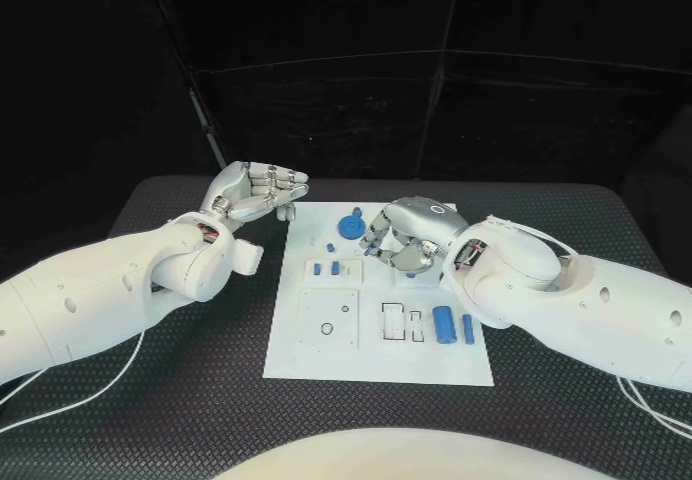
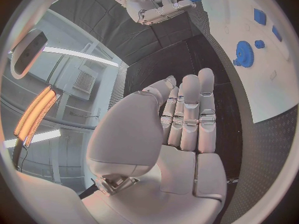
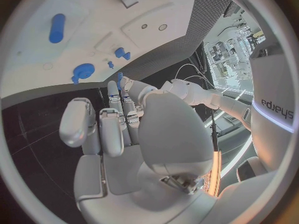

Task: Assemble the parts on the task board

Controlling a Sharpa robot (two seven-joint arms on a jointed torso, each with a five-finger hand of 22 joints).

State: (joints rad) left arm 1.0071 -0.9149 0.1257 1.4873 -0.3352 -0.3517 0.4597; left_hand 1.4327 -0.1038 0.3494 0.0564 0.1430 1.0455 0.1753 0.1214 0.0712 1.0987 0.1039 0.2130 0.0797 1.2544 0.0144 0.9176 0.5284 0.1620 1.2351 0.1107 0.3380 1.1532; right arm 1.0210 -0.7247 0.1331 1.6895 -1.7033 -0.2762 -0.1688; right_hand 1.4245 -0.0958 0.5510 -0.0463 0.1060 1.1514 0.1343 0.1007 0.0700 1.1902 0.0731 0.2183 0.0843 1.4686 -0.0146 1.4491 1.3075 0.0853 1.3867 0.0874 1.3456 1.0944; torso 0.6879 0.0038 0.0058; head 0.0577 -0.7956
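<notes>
Task board [image 1: 378, 362], frame centre: blue gear [image 1: 351, 224] at its upper edge, just left of the right hand [image 1: 405, 236], fingers curled, contents undeterminable. Left hand [image 1: 260, 192], upper left, empty, fingers loosely together.

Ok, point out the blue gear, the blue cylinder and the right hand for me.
blue gear [image 1: 351, 221]: head view, on its round face.
blue cylinder [image 1: 444, 324]: head view, mid-length of its body.
right hand [image 1: 400, 236]: head view, on the back of the hand above the board.
</notes>
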